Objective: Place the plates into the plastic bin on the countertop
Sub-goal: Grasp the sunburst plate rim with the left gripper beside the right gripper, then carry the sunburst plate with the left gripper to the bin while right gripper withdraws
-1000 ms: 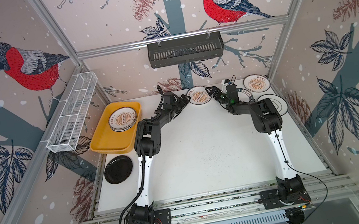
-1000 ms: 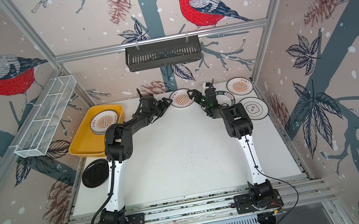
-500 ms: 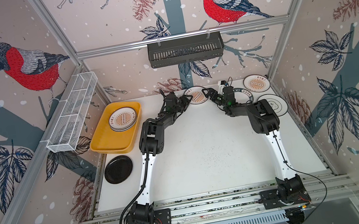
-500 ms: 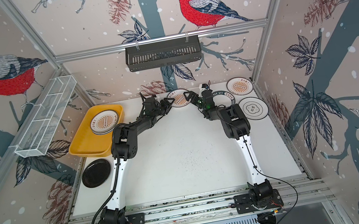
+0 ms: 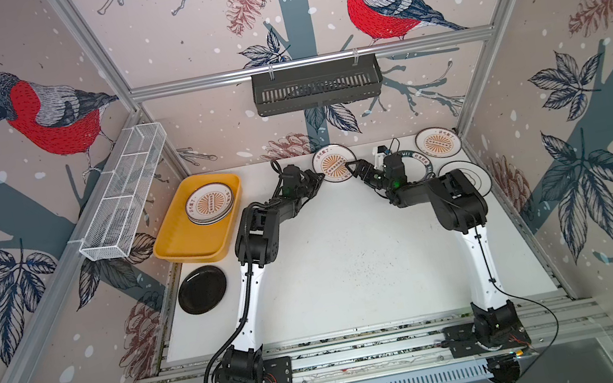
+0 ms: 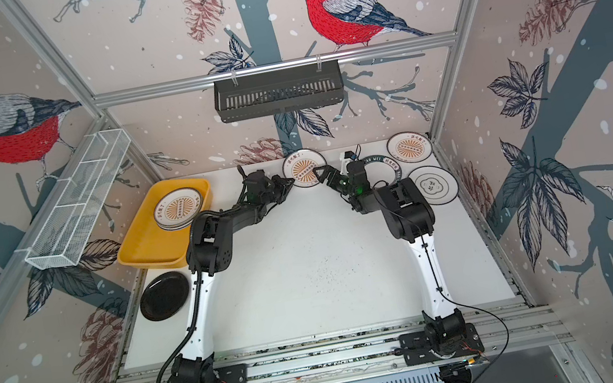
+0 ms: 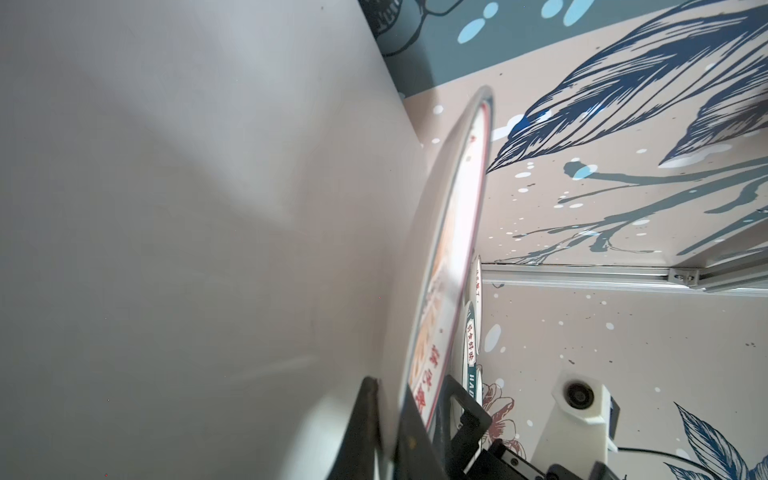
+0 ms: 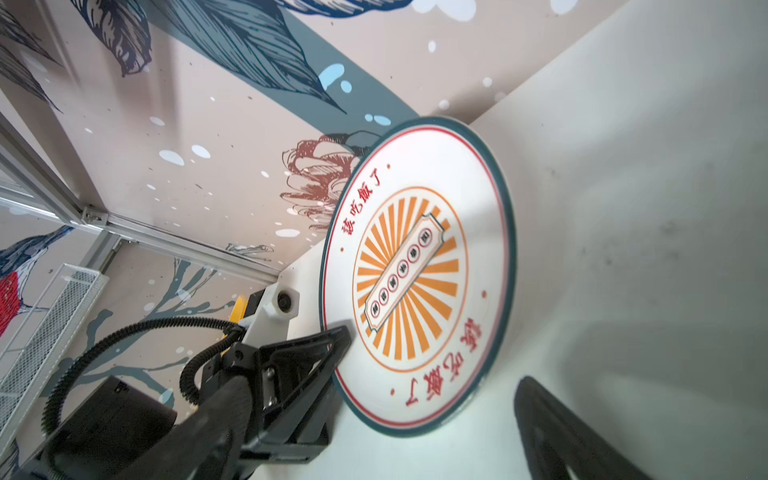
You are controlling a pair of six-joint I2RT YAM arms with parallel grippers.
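A white plate with an orange sunburst centre (image 5: 333, 162) (image 6: 303, 171) (image 8: 415, 274) is held tilted up off the countertop (image 5: 350, 261) by the back wall. My left gripper (image 5: 318, 178) (image 6: 287, 185) (image 7: 388, 401) is shut on its left rim; the wrist view shows the rim clamped between both fingers. My right gripper (image 5: 352, 167) (image 6: 321, 175) stands open just right of this plate, touching nothing, with both fingers (image 8: 552, 419) showing. The yellow plastic bin (image 5: 187, 246) (image 6: 146, 249) at back left holds a stack of plates (image 5: 210, 204) (image 6: 177, 210).
A black plate (image 5: 202, 289) (image 6: 164, 295) lies in front of the bin. At back right lie a sunburst plate (image 5: 437, 142), an emblem plate (image 5: 472, 175) and a lettered-ring plate (image 5: 426, 165) partly under my right arm. A wire basket (image 5: 124, 197) and a black rack (image 5: 316, 85) hang on the walls.
My left gripper has closed its jaws on the plate's left rim. My right gripper has moved left, up to the plate's right edge, and stayed open.
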